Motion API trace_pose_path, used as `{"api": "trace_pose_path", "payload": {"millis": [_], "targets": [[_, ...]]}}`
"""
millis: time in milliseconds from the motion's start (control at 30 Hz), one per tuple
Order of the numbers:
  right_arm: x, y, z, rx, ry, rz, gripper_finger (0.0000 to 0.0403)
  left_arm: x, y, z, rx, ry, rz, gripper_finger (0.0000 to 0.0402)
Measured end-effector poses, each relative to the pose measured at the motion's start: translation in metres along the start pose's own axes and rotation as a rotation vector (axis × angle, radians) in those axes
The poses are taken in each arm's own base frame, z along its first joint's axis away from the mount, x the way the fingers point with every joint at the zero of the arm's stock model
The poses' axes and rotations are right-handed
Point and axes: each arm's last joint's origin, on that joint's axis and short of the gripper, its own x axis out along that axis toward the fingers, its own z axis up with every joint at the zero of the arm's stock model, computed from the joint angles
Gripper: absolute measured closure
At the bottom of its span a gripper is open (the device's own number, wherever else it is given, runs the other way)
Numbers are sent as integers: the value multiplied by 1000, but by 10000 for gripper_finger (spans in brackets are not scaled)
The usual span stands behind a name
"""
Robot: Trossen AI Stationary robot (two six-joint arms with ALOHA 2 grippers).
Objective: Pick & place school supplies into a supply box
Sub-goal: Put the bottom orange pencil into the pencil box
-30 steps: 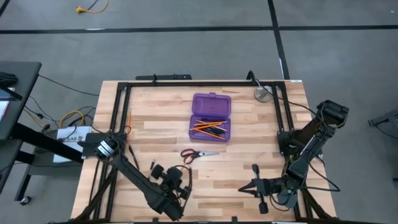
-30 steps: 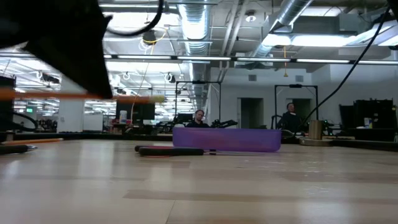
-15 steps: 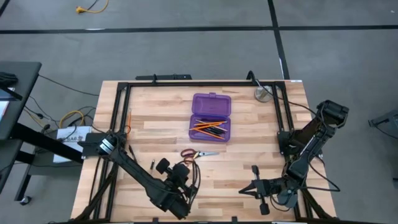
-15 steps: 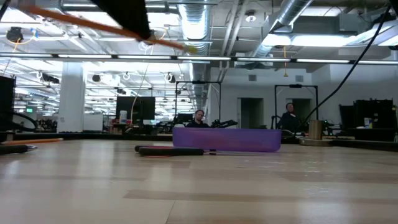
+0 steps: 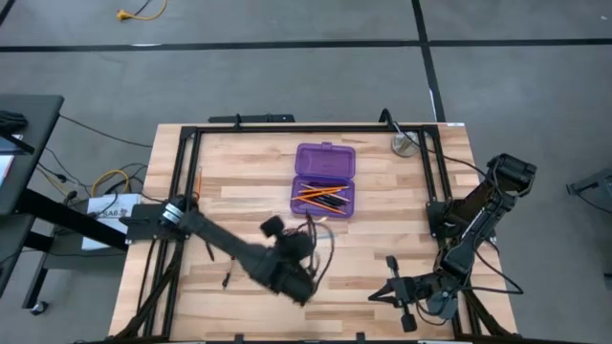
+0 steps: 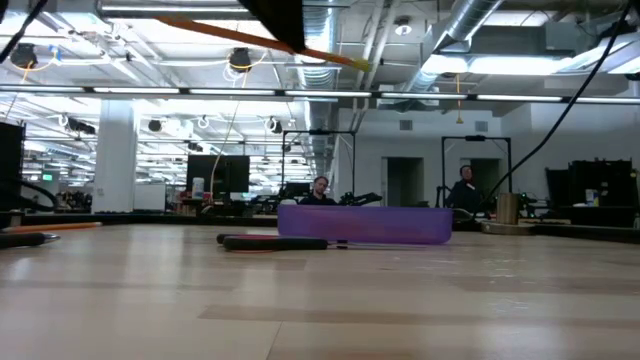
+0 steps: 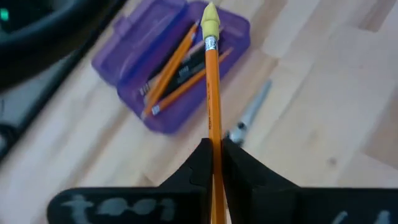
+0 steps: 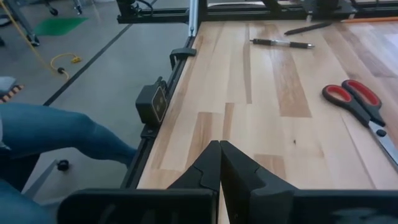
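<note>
One thin orange pencil (image 7: 213, 118), yellow eraser outward, sits clamped in the left pincer (image 7: 213, 163).

You see the open purple supply box (image 5: 324, 182) at frame centre holding pencils and pens; red-handled scissors (image 8: 360, 109) lie below it, and one orange pencil (image 7: 212, 93) is held aloft.
</note>
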Motion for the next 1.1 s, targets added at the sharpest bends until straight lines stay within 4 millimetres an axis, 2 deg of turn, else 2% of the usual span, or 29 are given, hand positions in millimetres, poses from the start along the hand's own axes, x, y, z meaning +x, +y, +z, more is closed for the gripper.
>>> {"api": "trace_pose_path", "payload": {"millis": [167, 333, 600, 900, 1033, 1100], "targets": [[0, 0, 0, 0, 2, 6, 403, 30, 13, 35, 140, -19, -15, 397], [0, 1, 0, 3, 14, 28, 403, 66, 29, 73, 274, -38, -119, 397], [-5, 6, -3, 57, 25, 63, 403, 119, 72, 118, 450, -82, -257, 397], [-6, 8, -4, 119, 27, 68, 403, 151, 109, 144, 458, -158, -370, 397], [-6, 7, -3, 118, 23, 61, 403, 165, 111, 146, 490, -168, -415, 397], [-6, 7, -3, 118, 18, 49, 403, 177, 108, 141, 526, -128, -434, 397]]}}
